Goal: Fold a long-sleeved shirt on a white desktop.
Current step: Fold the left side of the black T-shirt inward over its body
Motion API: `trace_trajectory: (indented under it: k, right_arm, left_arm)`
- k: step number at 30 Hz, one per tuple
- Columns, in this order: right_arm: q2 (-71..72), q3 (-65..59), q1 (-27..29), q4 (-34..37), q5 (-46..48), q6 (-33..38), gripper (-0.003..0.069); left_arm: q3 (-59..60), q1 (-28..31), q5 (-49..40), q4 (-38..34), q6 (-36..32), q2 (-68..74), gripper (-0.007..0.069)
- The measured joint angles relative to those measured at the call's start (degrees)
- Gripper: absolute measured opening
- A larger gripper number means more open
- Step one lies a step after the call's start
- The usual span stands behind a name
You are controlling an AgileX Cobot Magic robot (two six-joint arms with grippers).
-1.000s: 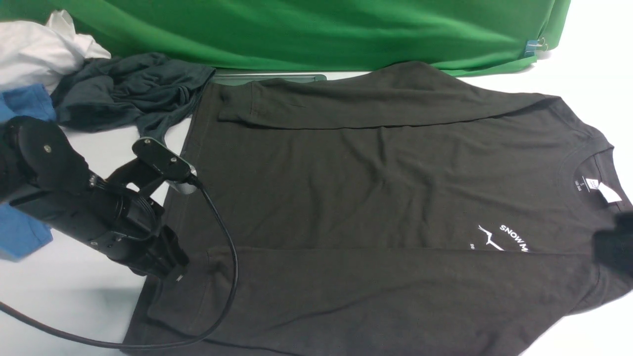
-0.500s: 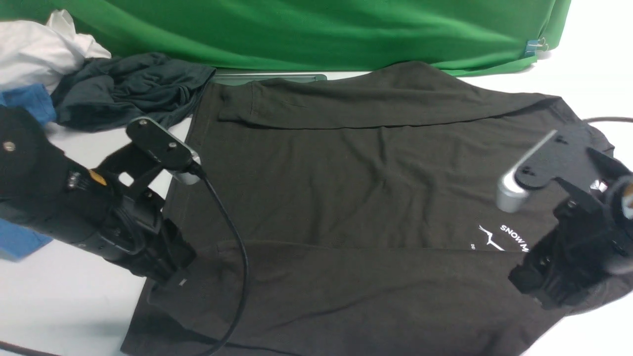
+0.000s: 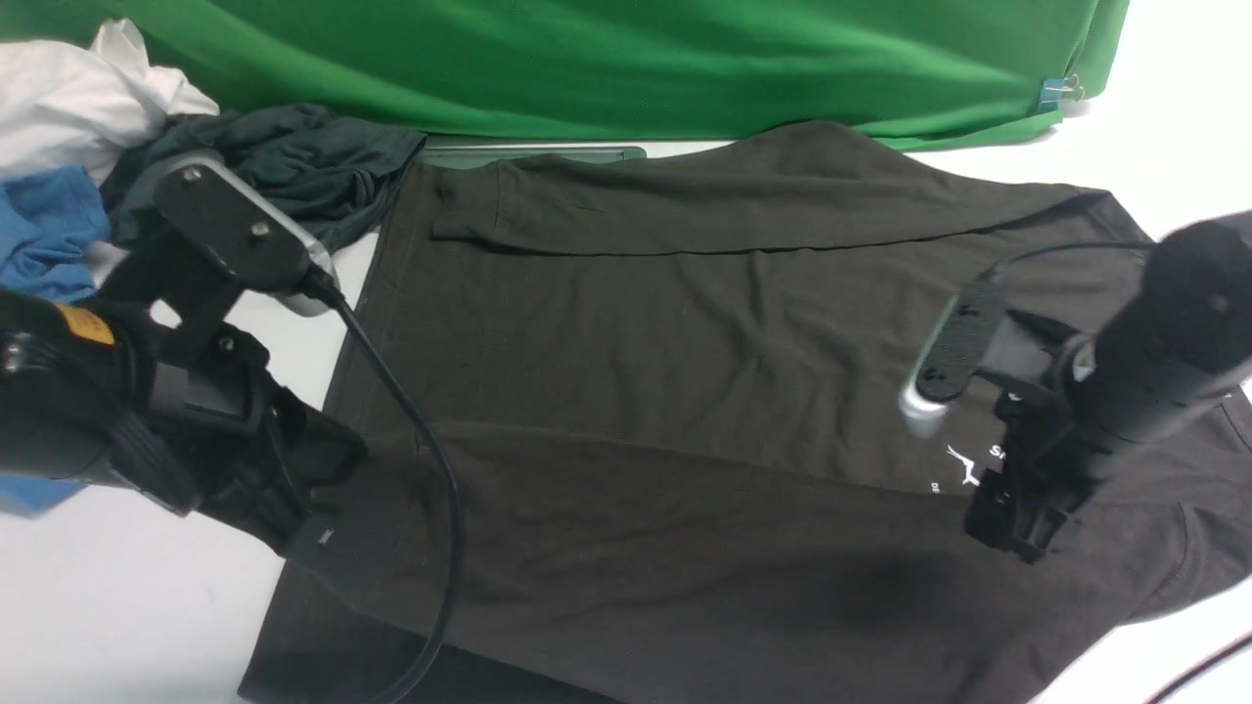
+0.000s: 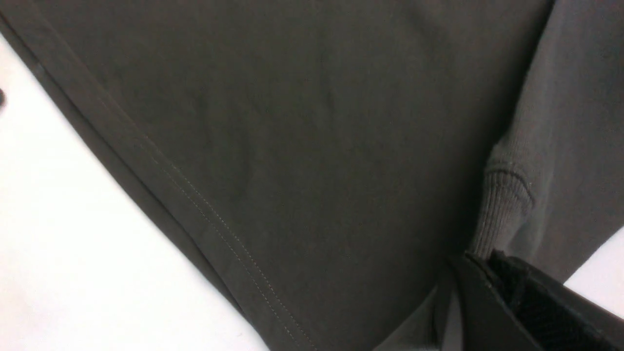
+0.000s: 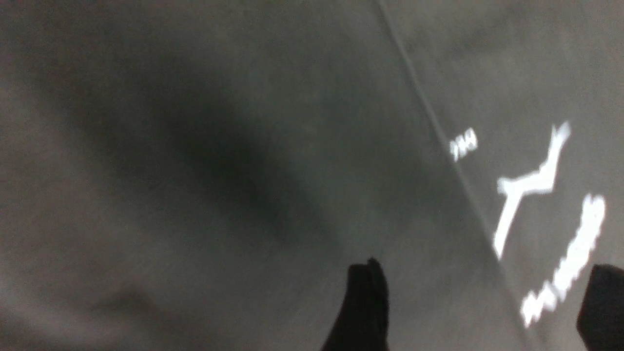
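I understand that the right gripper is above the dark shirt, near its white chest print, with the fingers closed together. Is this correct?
One detail is wrong: the right gripper is open, with its fingers standing well apart, as the right wrist view shows. The rest holds: it is above the dark shirt, near the white chest print.

The matte black left arm (image 3: 117,420) wore a yellow label (image 3: 83,328), a two-screw plate (image 3: 230,230), a looping black cable (image 3: 453,518) and a blocky left claw (image 3: 315,543); the right arm (image 3: 1164,332), at three o'clock, a silver-tipped plate (image 3: 954,352).
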State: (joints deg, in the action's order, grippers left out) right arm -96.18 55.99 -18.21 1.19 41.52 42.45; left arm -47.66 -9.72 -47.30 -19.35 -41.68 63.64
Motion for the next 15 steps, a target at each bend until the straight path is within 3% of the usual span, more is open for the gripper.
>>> trace_trajectory:
  k: [6, 15]
  right_arm:
    - [-5.23, 4.35, 0.00, 0.90, -0.46, 6.60, 0.0480]
    - [-9.08, 5.33, 0.00, 9.00, 0.15, 14.20, 0.0406]
  left_arm:
    - [0.00, 0.00, -0.11, -0.49, 0.00, -0.60, 0.0032]
    - [0.00, 0.00, -0.05, -1.09, 0.00, -0.60, 0.0032]
